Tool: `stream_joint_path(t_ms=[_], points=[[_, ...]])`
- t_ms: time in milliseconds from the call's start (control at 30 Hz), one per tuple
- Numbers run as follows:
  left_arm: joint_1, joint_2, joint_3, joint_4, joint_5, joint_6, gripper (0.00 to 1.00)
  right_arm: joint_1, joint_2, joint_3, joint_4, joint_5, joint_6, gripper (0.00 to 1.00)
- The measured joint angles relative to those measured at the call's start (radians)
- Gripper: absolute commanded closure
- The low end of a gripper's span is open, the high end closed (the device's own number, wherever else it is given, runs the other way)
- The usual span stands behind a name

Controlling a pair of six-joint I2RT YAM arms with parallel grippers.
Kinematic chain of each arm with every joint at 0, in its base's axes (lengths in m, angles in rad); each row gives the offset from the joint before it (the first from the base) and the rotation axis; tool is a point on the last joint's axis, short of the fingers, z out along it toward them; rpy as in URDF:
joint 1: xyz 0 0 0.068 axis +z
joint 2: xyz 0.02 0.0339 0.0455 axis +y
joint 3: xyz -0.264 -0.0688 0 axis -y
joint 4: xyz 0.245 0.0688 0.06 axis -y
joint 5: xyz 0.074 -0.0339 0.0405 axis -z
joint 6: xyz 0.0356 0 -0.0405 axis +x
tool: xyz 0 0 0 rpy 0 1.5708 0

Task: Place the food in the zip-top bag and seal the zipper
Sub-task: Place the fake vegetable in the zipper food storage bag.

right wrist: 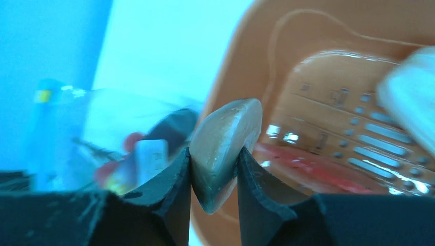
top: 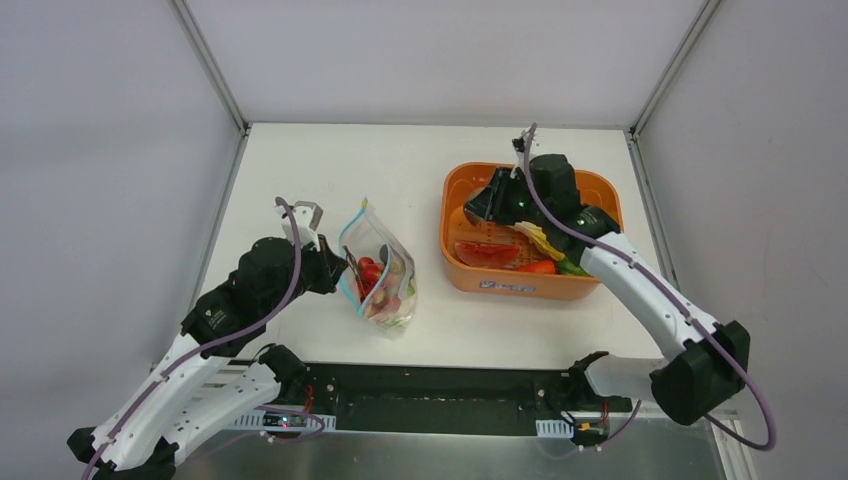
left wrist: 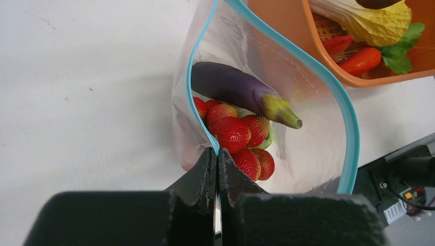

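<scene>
Because your left pincer (left wrist: pixel 216 156) was pinched fully shut on only one lip of the zipper (left wrist: pixel 287 48), the zip-top bag (top: pixel 383 268), standing on the tabletop (top: pixel 300 170) at 9 o'clock from the orange tub (top: pixel 520 287), could have sagged and narrowed its mouth over the eggplant (left wrist: pixel 231 87) and strawberries (left wrist: pixel 233 134). Your right pincer (right wrist: pixel 215 154), partly closed above the tub, gripped a pale rounded piece (right wrist: pixel 225 136) near its edge, so it might have slipped out on the carry.
</scene>
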Motion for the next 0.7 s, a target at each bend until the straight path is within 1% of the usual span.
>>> stream_joint_path(t_ms=[100,167,233,367,500,633,700], points=[[0.000,0.018,0.015,0.002,0.025,-0.016,1.00,0.020,-0.068,0.000,0.032,-0.086,0.043,0.97],[0.000,0.028,0.022,0.005,0.039,-0.025,1.00,0.057,-0.109,0.000,0.063,-0.144,0.075,0.97],[0.000,0.035,0.026,0.011,0.049,-0.036,1.00,0.105,-0.134,0.000,0.090,-0.189,0.101,0.96],[0.000,0.043,0.027,0.024,0.072,-0.055,1.00,0.244,-0.147,0.007,0.145,-0.235,0.133,0.96],[0.000,0.054,0.040,0.023,0.084,-0.064,1.00,0.396,-0.100,0.079,0.131,-0.215,0.113,0.95],[0.000,0.061,0.053,0.023,0.098,-0.067,1.00,0.526,-0.011,0.192,0.101,-0.128,0.061,0.93],[0.000,0.061,0.056,0.023,0.102,-0.069,1.00,0.566,0.029,0.228,0.081,-0.083,0.042,0.93]])
